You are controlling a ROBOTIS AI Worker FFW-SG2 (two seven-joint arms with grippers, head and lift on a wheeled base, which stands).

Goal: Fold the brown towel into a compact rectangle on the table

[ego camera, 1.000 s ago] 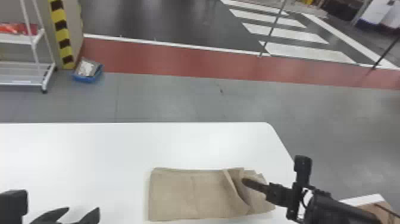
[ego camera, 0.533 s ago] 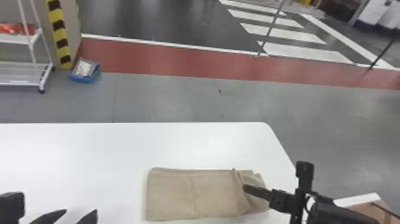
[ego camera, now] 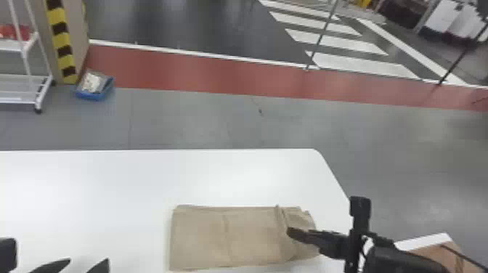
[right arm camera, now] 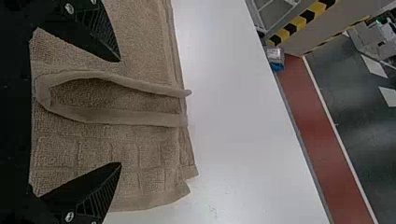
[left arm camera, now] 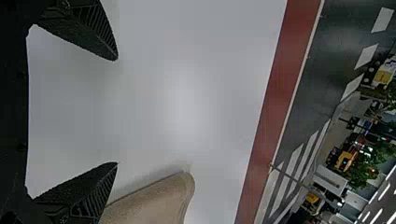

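The right gripper (right arm camera: 119,112), its fingers spread, is at one end of the brown towel (ego camera: 250,236), a raised fold of cloth between them, probably straddled so it can be pinched or squared. From there the towel extends flat across the white surface (ego camera: 109,181) towards the left gripper (left arm camera: 116,112), also spread, just past its far end. Well beyond both grippers, on the floor, a blue bin (ego camera: 90,96) holds something pale.

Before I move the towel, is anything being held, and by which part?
Nothing is held: the right hand is open over the towel, and the left hand is open too.
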